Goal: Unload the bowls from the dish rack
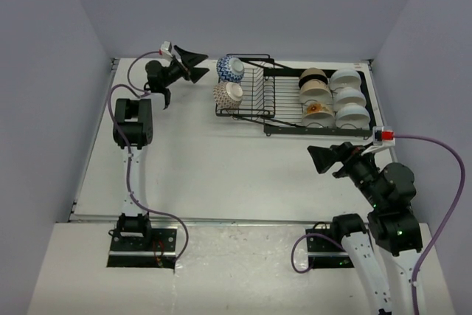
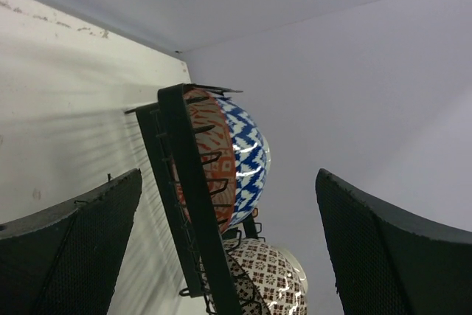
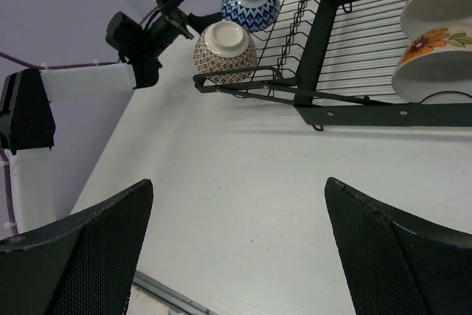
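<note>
At the far side of the tabletop [image 1: 221,175] the dish rack [image 1: 254,97] is set, with its upright slotted section on the left and its flat wire tray on the right. Two patterned bowls are held on edge at the left end of the slotted section, a blue-and-white bowl [image 1: 231,68] farther off and a brown-patterned bowl [image 1: 228,94] nearer. From the left wrist the orange-patterned inside of the blue-and-white bowl is seen, just behind the rack's black end frame. On the tray, bowls are lined up in two rows: cream bowls [image 1: 314,82] with an orange-floral bowl [image 1: 317,112] at the near end, and white bowls [image 1: 348,97] just to their right.

The left hand [image 1: 206,64] is held just left of the blue-and-white bowl, its fingers spread fully and nothing gripped. The rack's end frame and wires are placed between it and the bowls. The right hand [image 1: 311,160] is held over the tabletop on the near side of the tray, pointed left, likewise spread wide and empty, apart from the rack. A purple cable [image 1: 442,145] is looped from each wrist, and pale walls [image 1: 44,71] are closed around the tabletop on three sides
</note>
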`<state>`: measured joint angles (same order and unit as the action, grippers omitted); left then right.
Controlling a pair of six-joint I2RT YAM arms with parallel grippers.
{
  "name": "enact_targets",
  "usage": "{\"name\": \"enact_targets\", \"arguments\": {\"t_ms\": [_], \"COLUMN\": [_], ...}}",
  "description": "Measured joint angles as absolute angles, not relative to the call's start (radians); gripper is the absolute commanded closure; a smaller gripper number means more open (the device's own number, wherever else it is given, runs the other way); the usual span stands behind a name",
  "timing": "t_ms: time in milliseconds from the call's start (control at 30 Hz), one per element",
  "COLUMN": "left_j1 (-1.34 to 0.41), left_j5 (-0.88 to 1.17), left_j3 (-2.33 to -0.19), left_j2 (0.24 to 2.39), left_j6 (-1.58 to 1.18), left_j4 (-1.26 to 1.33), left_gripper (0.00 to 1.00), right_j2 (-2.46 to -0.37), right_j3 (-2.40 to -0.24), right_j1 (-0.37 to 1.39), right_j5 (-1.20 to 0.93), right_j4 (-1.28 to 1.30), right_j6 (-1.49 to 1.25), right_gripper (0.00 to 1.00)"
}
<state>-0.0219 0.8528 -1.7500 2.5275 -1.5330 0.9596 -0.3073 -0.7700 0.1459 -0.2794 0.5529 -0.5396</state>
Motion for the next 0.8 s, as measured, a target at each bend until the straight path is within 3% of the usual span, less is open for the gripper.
{"name": "enact_targets", "arguments": {"t_ms": [467,800], "left_j1": [-0.062,-0.088], "left_j5": [0.888,0.889], "left_j3": [-1.932,-1.947], "left_j2": [2.624,2.644], "left_j6": [-1.705,-1.800], "left_j4": [1.074,1.129], "left_gripper": [0.02,0.06], "right_j2": [-0.332,-0.322], "right_j3": [-0.770,-0.778], "right_j1": [0.146,0.146], "right_j5": [-0.278,-0.260], "right_j4": [0.554,0.570], "right_j6": [-0.539,-0.539], "right_gripper": [0.01,0.01]}}
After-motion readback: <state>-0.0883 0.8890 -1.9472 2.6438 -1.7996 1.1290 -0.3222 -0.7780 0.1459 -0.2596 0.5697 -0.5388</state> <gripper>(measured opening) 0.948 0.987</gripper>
